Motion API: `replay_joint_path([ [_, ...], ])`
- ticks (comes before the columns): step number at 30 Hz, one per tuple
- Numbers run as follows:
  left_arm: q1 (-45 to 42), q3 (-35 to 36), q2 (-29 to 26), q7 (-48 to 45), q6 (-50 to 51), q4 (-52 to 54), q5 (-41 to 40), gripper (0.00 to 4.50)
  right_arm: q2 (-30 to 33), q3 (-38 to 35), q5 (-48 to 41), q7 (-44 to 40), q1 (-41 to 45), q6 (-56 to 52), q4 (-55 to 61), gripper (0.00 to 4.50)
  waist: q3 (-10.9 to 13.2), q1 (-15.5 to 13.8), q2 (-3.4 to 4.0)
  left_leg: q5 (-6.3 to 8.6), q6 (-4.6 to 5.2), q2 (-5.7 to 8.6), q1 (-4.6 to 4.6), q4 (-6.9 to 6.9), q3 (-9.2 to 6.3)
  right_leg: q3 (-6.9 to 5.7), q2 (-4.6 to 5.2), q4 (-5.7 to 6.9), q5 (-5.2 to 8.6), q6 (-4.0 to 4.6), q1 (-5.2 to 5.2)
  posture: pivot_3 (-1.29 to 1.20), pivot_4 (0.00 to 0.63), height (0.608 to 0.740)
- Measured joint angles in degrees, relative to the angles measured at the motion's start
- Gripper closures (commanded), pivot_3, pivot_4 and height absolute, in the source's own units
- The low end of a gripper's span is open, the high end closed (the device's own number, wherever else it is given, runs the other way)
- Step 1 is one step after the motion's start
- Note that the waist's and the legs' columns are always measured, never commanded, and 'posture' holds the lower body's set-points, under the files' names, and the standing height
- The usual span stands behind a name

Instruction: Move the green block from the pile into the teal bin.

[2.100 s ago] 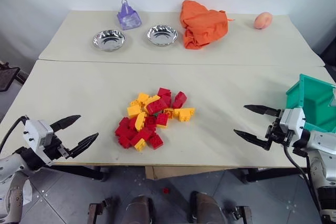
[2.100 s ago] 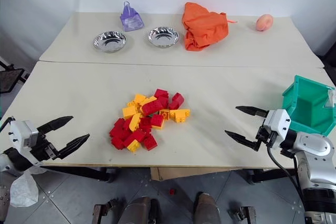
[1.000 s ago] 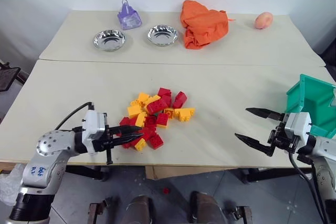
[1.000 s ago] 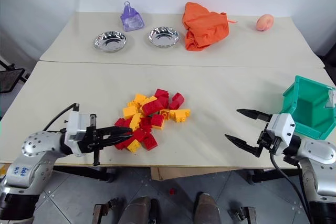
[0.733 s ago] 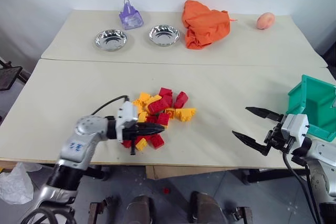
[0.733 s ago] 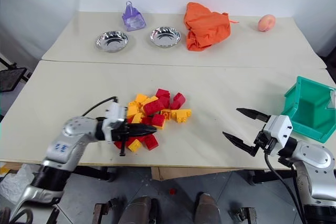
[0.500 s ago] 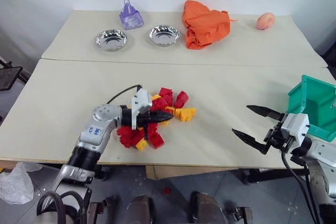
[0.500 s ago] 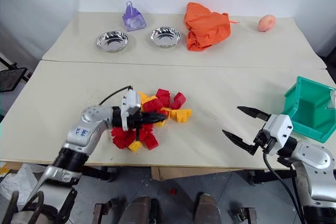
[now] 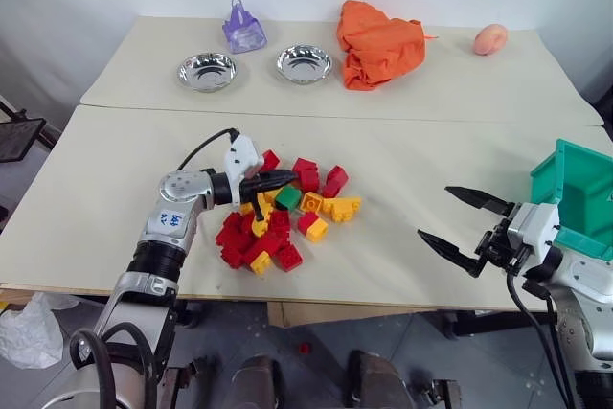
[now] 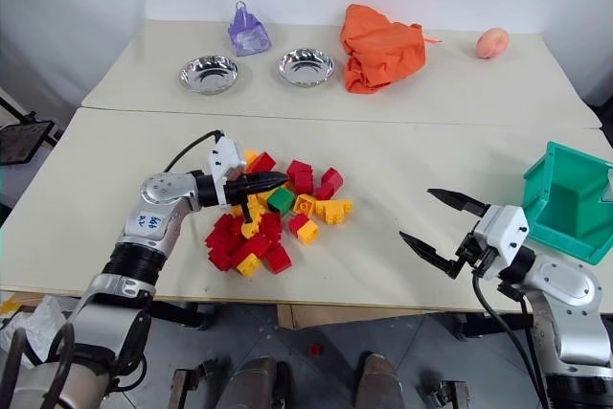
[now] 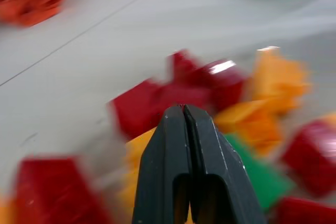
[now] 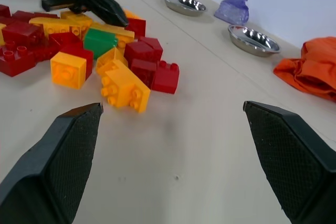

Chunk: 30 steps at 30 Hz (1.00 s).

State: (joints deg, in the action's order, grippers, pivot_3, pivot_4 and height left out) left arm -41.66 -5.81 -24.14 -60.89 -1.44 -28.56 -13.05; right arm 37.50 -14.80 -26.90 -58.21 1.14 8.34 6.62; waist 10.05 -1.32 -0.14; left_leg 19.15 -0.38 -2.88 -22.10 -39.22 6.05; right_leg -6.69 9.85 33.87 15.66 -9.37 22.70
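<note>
We find the green block (image 10: 282, 199) lying in the pile (image 10: 265, 217) of red and yellow bricks on the bench (image 10: 402, 170) — the left gripper (image 10: 276, 180) sits just over it, fingers pressed together, holding nothing. The right gripper (image 10: 442, 231) hovers well apart, fingers spread wide and empty, beside the teal bin (image 10: 569, 200) at the bench's right edge.
</note>
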Motion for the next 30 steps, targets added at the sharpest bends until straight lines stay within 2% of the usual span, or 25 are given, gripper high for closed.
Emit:
replay_joint_path([
  [3,2.61,-1.59,-1.60,-4.84,-0.04,4.63,-0.08,4.45,-0.13,0.95,0.04,0.03,0.21,-0.15,-0.10,0.00,0.00,0.05,0.00,0.00,0.00,0.00,0.00,0.00,0.00,0.01,0.00,0.01,0.00,0.00,0.00,0.00,0.150,0.740],
  [7,4.72,-1.13,-2.13,-6.20,0.92,7.67,-0.92,4.45,-0.24,1.13,0.06,0.10,0.23,-0.19,-0.09,0.00,0.00,0.00,0.00,0.00,0.00,0.00,0.00,-0.02,-0.01,0.01,0.00,0.02,0.00,0.00,0.00,0.00,0.150,0.740],
  [8,5.14,-0.38,-2.69,-6.19,1.17,8.16,-1.48,4.27,-0.35,1.28,0.06,0.10,0.32,-0.21,-0.08,0.00,0.00,0.03,0.00,0.00,0.00,0.00,0.00,-0.02,-0.01,0.01,0.00,0.02,0.00,0.00,0.00,0.00,0.150,0.740],
  [11,7.77,4.66,-6.34,-5.93,2.77,9.95,-4.34,3.58,-0.59,2.02,0.00,-0.07,0.64,-0.64,-0.09,0.00,0.00,0.64,0.00,0.00,0.00,-0.02,0.00,0.02,-0.02,0.01,0.00,0.03,0.00,0.00,0.04,0.00,0.150,0.740],
  [16,17.13,14.22,-14.61,-4.80,4.42,14.09,-7.33,2.03,-0.58,3.08,-0.02,-0.92,2.33,-0.97,-0.62,0.00,0.00,1.65,0.00,0.00,0.00,-0.03,0.02,0.06,-0.02,0.02,0.00,0.03,0.00,0.00,0.04,0.00,0.150,0.740],
  [22,30.12,21.38,-18.52,-2.86,5.62,19.92,-8.96,0.16,-0.59,3.52,0.08,-2.30,4.78,-0.83,-3.65,0.00,0.00,1.22,0.00,0.01,0.01,-0.03,0.01,0.03,-0.05,0.02,0.01,0.04,0.00,0.00,0.03,0.00,0.150,0.740],
  [23,31.04,21.74,-18.52,-2.39,5.69,20.98,-9.09,0.03,-0.61,3.60,0.22,-2.42,5.19,-0.82,-4.25,0.00,0.00,1.17,0.00,0.01,0.01,-0.03,0.00,0.03,-0.06,0.01,0.01,0.04,0.00,0.00,0.03,0.00,0.150,0.740],
  [27,32.60,22.08,-18.48,0.19,7.96,27.55,-10.00,0.03,-0.62,3.80,0.50,-3.36,5.97,-0.58,-5.86,0.00,0.00,1.20,0.00,0.01,0.01,-0.03,0.00,0.03,-0.05,0.02,0.01,0.07,0.00,0.01,0.03,0.00,0.150,0.740],
  [30,31.34,19.08,-18.56,1.46,11.96,33.09,-10.40,0.03,-0.64,3.80,0.54,-3.67,6.02,-0.41,-6.56,0.00,0.00,1.23,0.00,0.01,0.00,-0.03,0.01,0.03,-0.04,0.02,0.01,0.07,0.00,0.01,0.03,0.00,0.150,0.740],
])
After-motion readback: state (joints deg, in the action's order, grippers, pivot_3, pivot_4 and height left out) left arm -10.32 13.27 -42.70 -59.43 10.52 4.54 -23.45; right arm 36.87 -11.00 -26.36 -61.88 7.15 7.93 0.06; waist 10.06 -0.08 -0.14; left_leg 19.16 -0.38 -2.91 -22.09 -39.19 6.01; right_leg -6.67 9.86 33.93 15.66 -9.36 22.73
